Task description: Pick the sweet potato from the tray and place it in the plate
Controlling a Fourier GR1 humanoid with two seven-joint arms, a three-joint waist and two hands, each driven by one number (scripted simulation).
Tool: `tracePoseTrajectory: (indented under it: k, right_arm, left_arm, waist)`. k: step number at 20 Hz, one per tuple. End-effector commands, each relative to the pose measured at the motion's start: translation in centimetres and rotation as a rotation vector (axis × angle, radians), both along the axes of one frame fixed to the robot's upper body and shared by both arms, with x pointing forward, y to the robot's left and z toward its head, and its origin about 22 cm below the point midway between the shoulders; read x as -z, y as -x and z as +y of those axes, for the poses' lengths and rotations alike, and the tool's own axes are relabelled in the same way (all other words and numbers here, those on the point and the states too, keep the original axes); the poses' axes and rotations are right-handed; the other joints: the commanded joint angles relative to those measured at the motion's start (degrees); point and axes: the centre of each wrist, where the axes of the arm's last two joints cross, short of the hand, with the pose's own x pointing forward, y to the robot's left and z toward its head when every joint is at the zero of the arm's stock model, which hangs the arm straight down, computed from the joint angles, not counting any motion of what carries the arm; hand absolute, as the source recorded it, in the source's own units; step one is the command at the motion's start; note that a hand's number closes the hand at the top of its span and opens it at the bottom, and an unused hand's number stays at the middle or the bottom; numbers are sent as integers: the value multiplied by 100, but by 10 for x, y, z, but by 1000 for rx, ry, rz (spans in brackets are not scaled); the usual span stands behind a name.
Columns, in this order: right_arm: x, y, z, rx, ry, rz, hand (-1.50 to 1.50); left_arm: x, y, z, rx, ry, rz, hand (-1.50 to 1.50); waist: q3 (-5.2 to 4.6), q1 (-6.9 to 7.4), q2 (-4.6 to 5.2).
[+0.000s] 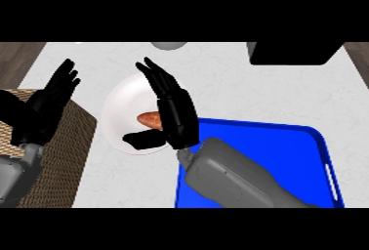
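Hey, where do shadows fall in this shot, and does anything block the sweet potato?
Head view: no distinct dark shadow shows on the white plate beneath the right hand; that hand, fingers straight, covers most of the sweet potato, leaving an orange end showing. Lighting on the counter looks even, without glare.

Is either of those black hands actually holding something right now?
No. The right hand hangs open above the sweet potato on the plate; the left hand rests open.

Orange sweet potato (149,118), white plate (122,105), blue tray (288,151), black hands.

Pale marbled counter (238,88), wicker basket (69,161) beside
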Motion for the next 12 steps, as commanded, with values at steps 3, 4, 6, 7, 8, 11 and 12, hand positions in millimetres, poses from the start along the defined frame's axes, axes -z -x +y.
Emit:
tracePoseTrajectory:
  k: [3, 4, 6, 7, 8, 11, 12]
  right_arm:
    - [-10, 5, -13, -74, -203, 219, -150]
    - [-11, 6, -13, -103, -226, 244, -150]
    - [-7, 1, -18, -132, -244, 252, -150]
    - [5, 5, -24, -132, -252, 258, -150]
    - [10, -2, -30, -146, -248, 232, -150]
    - [11, -6, -42, -154, -232, 206, -150]
    - [21, -6, -57, -144, -229, 191, -150]
  left_arm:
    - [58, 23, -8, -29, 37, 141, 0]
    - [54, 16, -6, -33, 44, 108, 0]
    - [38, 7, -2, -36, 42, 132, 0]
    - [61, 24, -3, -46, 43, 140, 0]
    - [41, 9, 1, -49, 41, 123, 0]
    - [50, 16, -1, -58, 39, 134, 0]
    - [56, 23, 4, -61, 43, 147, 0]
  waist:
    - [-212, -12, 90]
    - [-215, -6, 114]
    - [-210, -44, 94]
    - [-214, -62, 82]
    - [-211, -101, 90]
    - [-215, -148, 57]
    - [-215, -141, 56]
